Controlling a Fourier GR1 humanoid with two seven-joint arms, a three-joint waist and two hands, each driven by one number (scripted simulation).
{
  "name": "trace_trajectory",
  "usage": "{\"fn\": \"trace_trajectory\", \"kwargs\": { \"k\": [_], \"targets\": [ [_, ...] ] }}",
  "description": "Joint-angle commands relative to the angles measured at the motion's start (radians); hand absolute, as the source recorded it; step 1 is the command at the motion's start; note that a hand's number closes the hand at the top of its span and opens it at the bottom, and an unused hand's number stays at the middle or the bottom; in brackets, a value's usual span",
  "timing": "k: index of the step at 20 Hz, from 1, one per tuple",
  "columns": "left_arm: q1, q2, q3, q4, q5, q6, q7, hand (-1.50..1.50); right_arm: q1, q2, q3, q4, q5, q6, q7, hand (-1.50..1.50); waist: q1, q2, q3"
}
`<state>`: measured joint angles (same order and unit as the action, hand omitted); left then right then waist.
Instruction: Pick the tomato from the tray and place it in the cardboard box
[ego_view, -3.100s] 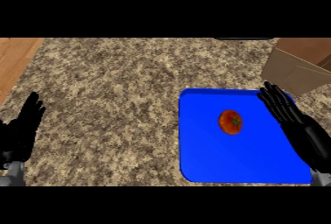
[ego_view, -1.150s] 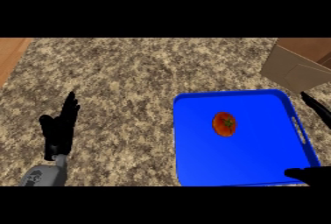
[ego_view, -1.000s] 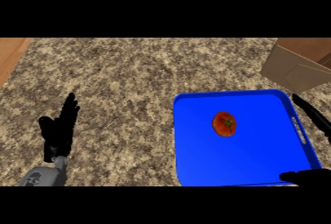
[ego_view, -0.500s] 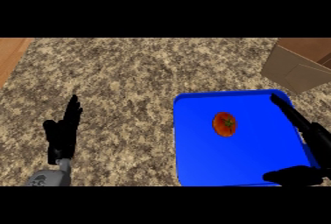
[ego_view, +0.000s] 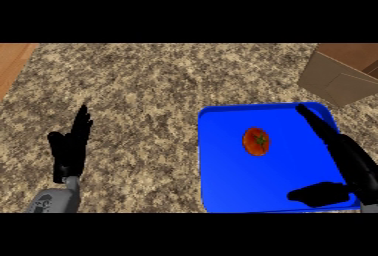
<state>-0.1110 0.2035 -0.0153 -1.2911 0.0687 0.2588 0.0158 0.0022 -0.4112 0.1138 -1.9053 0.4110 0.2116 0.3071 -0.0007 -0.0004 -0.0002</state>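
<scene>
The cardboard box (ego_view: 341, 71) runs off the view's right edge, so only part of it shows. The right hand (ego_view: 347, 162) covers the blue tray's (ego_view: 221, 165) right rim and near right corner, and its palm is cut by the right edge. The left forearm (ego_view: 53, 202) leaves at the bottom

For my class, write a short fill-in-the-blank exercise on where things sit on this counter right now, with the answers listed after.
1. The tomato lies on the ____ tray.
2. The cardboard box stands at the view's upper ____ corner.
3. The right hand, fingers straight, reaches over the tray's ____ edge.
4. The left hand is open, fingers up, over the counter well to the tray's ____.

Answers: blue; right; right; left
</scene>
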Motion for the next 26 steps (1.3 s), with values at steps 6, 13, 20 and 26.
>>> {"fn": "trace_trajectory", "kwargs": {
  "k": [6,13,20,26],
  "targets": [
    [0.039,-0.024,0.013,-0.073,-0.046,-0.027,0.041,0.00,0.004,0.117,0.003,-0.002,0.093,0.045,0.054,-1.50,0.000,0.000,0.000],
    [0.023,-0.058,0.031,-0.047,-0.070,-0.015,0.037,0.00,-0.023,0.156,0.018,0.085,0.201,0.038,0.029,-1.50,0.000,0.000,0.000],
    [0.018,-0.038,0.090,0.010,-0.048,-0.069,-0.026,0.00,-0.173,0.133,-0.079,0.241,0.171,0.123,-0.013,-1.50,0.003,0.001,0.000],
    [-0.011,-0.079,0.055,0.002,-0.095,-0.050,0.024,0.00,-0.169,0.185,-0.069,0.267,0.237,0.090,-0.025,-1.50,0.002,0.000,0.000]
  ]
}}
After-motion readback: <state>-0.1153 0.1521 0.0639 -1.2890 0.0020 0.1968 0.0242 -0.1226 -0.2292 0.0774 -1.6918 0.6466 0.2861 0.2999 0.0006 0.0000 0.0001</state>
